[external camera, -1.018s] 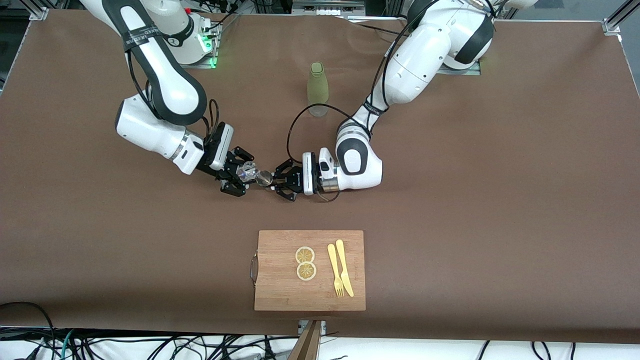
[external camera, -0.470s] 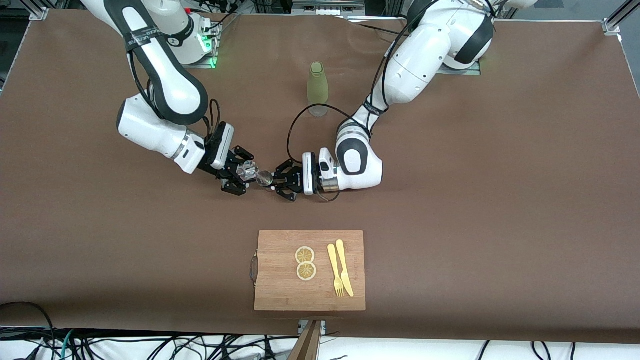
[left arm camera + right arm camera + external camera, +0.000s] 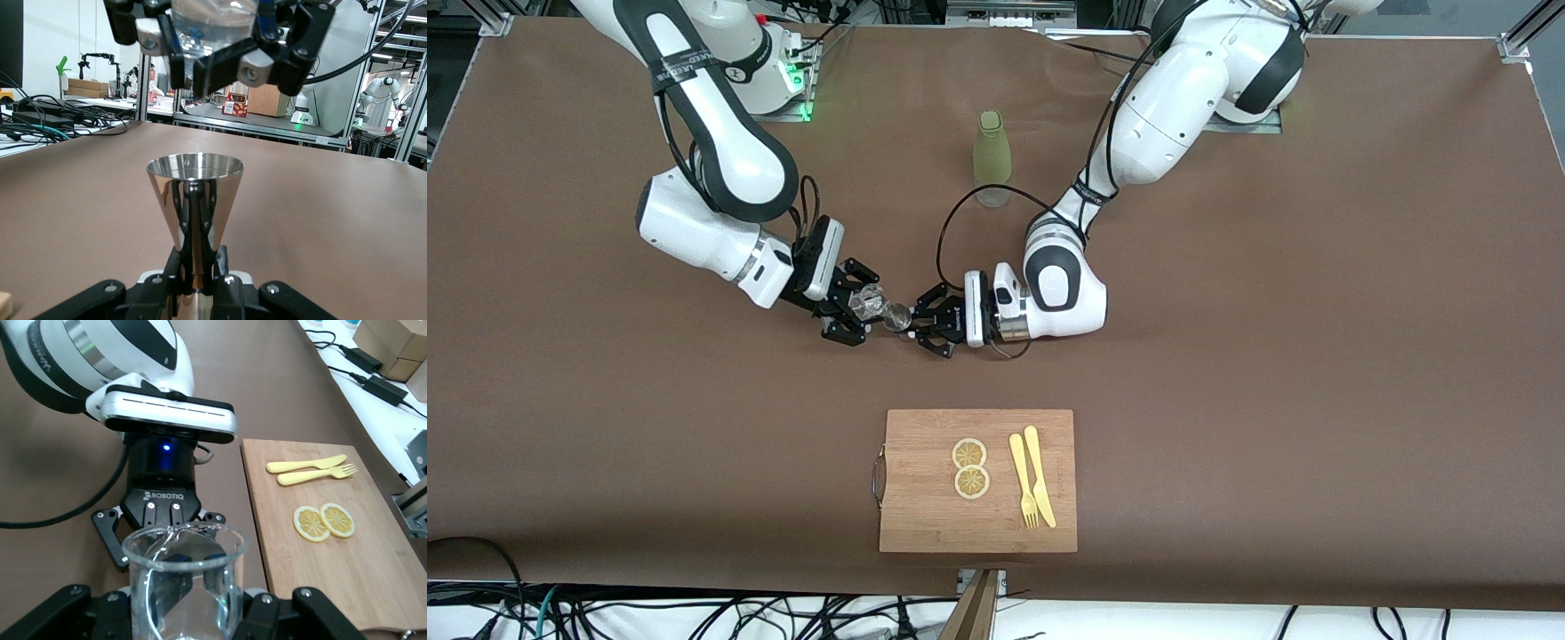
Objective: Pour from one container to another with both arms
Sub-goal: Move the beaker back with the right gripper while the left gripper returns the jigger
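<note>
Working across the front view from the right arm's end of the table toward the left arm's.

Right gripper (image 3: 852,313): clenched on the glass (image 3: 864,304), held up over bare table (image 3: 605,400) near the middle. In the right wrist view the glass (image 3: 181,583) sits between the fingers, mouth open, with what looks like clear liquid low inside; we cannot be sure of the level.

Jigger (image 3: 897,316): just beside the glass, toward the left arm's end, and we cannot tell whether rim and rim touch. Left gripper (image 3: 927,327) grasps it at the narrow waist. In the left wrist view the jigger (image 3: 194,200) stands upright, long axis vertical, upper cone open and apparently empty, and the right gripper (image 3: 213,60) with the glass hangs above it, a little past its rim.

The relation the next move turns on, as we judge it: the glass is above the jigger's mouth and the two grippers face each other nose to nose, so what the pictures suggest is glass emptying into jigger, not the reverse. Tipping should go toward the left gripper, lip over the cone's centre. The cone is small; a slight offset would spill onto the table.

Farther from the camera, a green bottle (image 3: 991,158) stands untouched. Nearer, a cutting board (image 3: 925,516) carries two lemon slices (image 3: 970,468) and a yellow fork and knife (image 3: 1032,488).
</note>
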`<action>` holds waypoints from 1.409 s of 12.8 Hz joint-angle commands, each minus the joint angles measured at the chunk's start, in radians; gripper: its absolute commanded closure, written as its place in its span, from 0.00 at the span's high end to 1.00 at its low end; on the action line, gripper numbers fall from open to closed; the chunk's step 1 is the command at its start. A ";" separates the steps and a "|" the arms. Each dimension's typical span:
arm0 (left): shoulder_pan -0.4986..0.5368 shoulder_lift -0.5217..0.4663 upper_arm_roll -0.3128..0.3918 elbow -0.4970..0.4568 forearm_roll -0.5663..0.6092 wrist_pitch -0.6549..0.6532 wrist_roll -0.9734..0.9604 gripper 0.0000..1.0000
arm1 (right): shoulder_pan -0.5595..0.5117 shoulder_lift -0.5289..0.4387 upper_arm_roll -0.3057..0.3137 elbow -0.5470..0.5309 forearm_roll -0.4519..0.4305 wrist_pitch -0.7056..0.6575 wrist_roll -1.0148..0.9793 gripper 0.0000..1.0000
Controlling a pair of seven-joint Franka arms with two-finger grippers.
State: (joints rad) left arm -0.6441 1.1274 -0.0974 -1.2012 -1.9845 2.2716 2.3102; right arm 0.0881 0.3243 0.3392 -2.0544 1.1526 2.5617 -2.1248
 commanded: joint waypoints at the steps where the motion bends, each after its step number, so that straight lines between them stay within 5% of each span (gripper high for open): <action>1: -0.013 0.015 0.011 0.037 -0.042 -0.004 0.002 0.00 | -0.011 -0.054 0.009 -0.032 0.007 -0.064 0.011 0.12; 5: -0.011 0.011 0.011 0.031 -0.040 -0.006 0.002 0.00 | -0.034 -0.080 0.001 -0.029 0.116 -0.181 0.009 0.12; 11: 0.055 -0.040 0.013 -0.026 0.027 -0.050 0.014 0.00 | -0.042 -0.093 -0.120 -0.013 0.251 -0.403 0.008 0.12; 18: 0.231 -0.127 0.015 -0.179 0.201 -0.251 0.078 0.00 | -0.073 -0.057 -0.372 -0.032 0.259 -0.581 0.016 0.13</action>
State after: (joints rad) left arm -0.4677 1.0801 -0.0747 -1.2702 -1.8519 2.0672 2.3501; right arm 0.0235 0.2697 0.0364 -2.0617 1.4050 2.0392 -2.1073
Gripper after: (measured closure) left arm 0.793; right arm 0.859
